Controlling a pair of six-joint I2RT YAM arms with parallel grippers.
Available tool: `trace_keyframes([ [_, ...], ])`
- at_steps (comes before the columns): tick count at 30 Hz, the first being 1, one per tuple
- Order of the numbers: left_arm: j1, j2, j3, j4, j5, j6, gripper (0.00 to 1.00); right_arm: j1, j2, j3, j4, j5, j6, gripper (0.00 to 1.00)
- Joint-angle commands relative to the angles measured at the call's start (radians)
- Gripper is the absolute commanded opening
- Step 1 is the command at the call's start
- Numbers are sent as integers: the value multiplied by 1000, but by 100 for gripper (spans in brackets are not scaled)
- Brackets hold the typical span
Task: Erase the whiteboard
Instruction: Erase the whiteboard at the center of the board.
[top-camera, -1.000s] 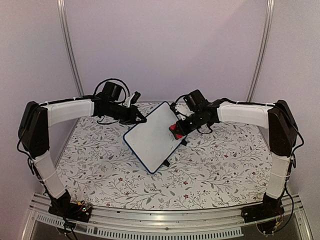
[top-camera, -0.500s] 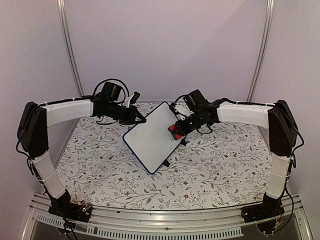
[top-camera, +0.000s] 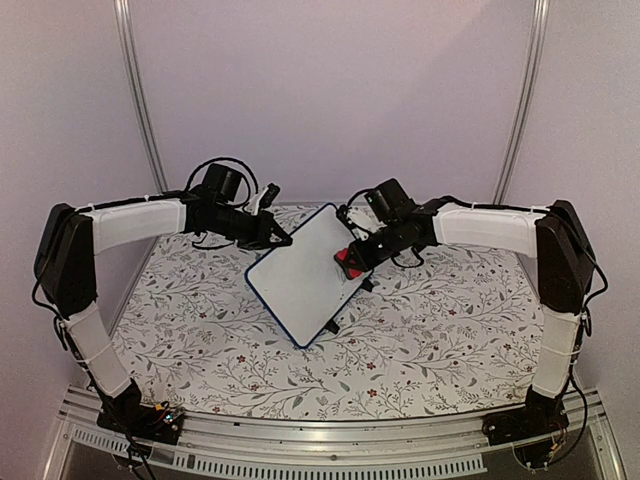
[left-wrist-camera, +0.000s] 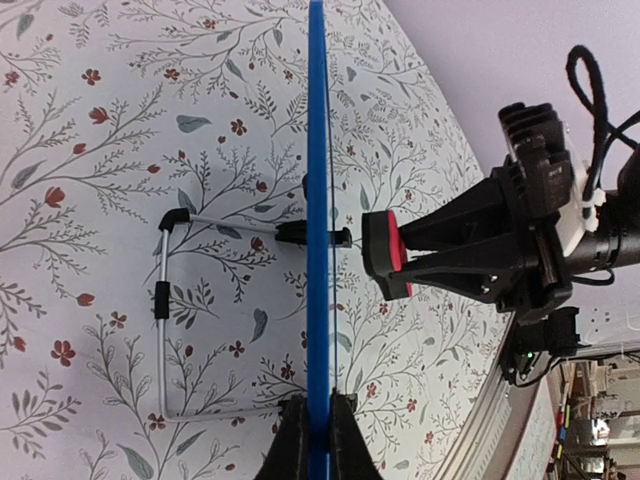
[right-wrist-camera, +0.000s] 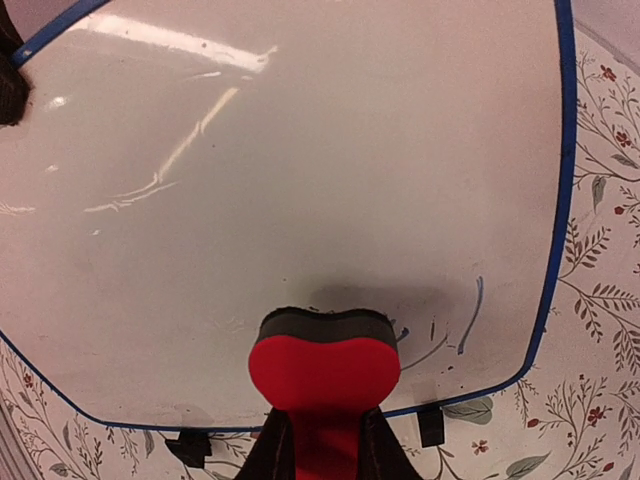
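Observation:
The whiteboard (top-camera: 300, 275) stands tilted on the table, its blue frame edge-on (left-wrist-camera: 318, 200) in the left wrist view. My left gripper (top-camera: 284, 240) (left-wrist-camera: 318, 425) is shut on the board's far-left edge. My right gripper (top-camera: 352, 258) (right-wrist-camera: 325, 435) is shut on a red eraser (right-wrist-camera: 325, 370) with a dark felt face. It holds the eraser (left-wrist-camera: 383, 255) at the board's lower right part, and a narrow gap to the surface shows in the left wrist view. Faint blue pen strokes (right-wrist-camera: 470, 315) remain right of the eraser. The rest of the surface (right-wrist-camera: 300, 150) looks wiped.
A wire stand (left-wrist-camera: 160, 300) props the board from behind, and small black feet (right-wrist-camera: 430, 425) rest on the floral tablecloth (top-camera: 430, 330). The metal rail (top-camera: 330, 450) with both arm bases runs along the near edge.
The right gripper with the eraser has crept slightly left along the board. The left gripper and the board have stayed put.

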Motion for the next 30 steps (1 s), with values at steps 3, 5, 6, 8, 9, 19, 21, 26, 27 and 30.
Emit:
trace_keyframes([
  [3, 8, -38, -1, 1, 44, 23, 0, 8, 41, 29, 22, -19, 5, 4],
  [5, 9, -39, -2, 2, 43, 21, 0, 8, 43, 28, 29, -32, 7, 4],
  [6, 11, -39, -2, 2, 44, 21, 0, 8, 45, 28, 29, -33, 7, 4],
  [8, 10, -40, -4, 4, 44, 21, 0, 8, 46, 32, 28, -33, 7, 4],
  [9, 10, -39, -4, 4, 44, 21, 0, 8, 47, 34, 27, -33, 7, 4],
  [19, 11, -33, -7, 7, 46, 18, 1, 9, 73, 29, 24, -11, 18, 4],
  [21, 13, -32, -7, 8, 46, 17, 0, 12, 82, 20, 22, -10, 18, 4],
  [26, 12, -27, -7, 10, 51, 15, 0, 21, 94, -25, 37, -6, 17, 4],
  [27, 12, -26, -8, 10, 51, 15, 0, 23, 94, -39, 43, -9, 20, 4],
  [30, 12, -25, -10, 12, 49, 13, 0, 36, 96, -83, 54, -12, 26, 4],
])
